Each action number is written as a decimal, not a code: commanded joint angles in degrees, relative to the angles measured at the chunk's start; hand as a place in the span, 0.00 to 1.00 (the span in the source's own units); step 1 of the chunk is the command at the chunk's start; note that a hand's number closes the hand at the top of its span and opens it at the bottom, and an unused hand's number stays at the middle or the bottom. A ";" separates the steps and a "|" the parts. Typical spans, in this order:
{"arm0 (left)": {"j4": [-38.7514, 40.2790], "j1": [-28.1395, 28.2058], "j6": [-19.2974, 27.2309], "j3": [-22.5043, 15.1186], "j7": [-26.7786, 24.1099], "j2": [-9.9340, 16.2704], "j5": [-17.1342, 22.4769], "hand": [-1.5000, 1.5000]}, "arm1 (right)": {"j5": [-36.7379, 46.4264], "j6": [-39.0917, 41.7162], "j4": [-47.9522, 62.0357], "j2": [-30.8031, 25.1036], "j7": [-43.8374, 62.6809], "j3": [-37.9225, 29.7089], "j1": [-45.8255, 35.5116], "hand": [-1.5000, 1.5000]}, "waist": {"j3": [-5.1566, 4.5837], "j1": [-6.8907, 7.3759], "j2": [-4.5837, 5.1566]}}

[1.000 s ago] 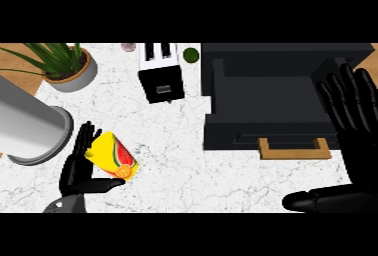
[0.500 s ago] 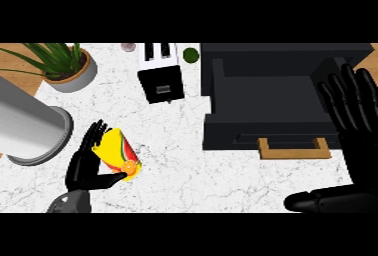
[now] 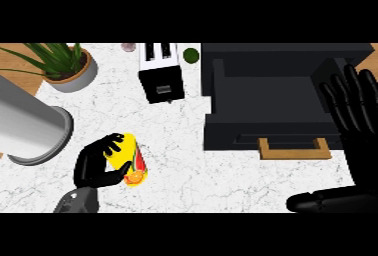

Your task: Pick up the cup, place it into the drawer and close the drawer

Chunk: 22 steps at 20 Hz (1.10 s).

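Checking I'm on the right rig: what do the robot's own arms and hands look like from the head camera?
Both hands are glossy black with segmented fingers and a thumb. The left hand joins a grey forearm at the lower edge. The right hand continues into a rounded black limb section. No cables or markings are visible.

We've got a white marble counter (image 3: 221,180) w/ wood showing at the top corners. On it: potted plant (image 3: 63,67) top left, big grey cylinder (image 3: 29,130) standing at the left edge, black-and-white toaster (image 3: 162,75) top middle, black drawer unit (image 3: 284,95) on the right w/ a wooden handle (image 3: 294,149), yellow cup (image 3: 129,160) lower left.
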 commanded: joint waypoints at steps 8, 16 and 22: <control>6.72 -3.11 6.01 5.28 -8.95 0.72 2.42 1.00 | -1.11 -1.37 -4.45 0.14 4.61 -0.20 0.33 0.00 | -0.54 -0.21 0.42; -11.42 0.13 2.32 0.72 0.76 -0.59 5.52 1.00 | -2.17 0.50 -1.37 -1.85 1.63 -3.64 0.13 0.00 | -0.42 0.58 0.07; -26.79 1.65 5.72 -4.69 12.86 -2.14 5.42 1.00 | 0.65 0.07 -1.16 0.94 -0.96 -0.13 3.46 0.00 | -0.42 0.52 0.11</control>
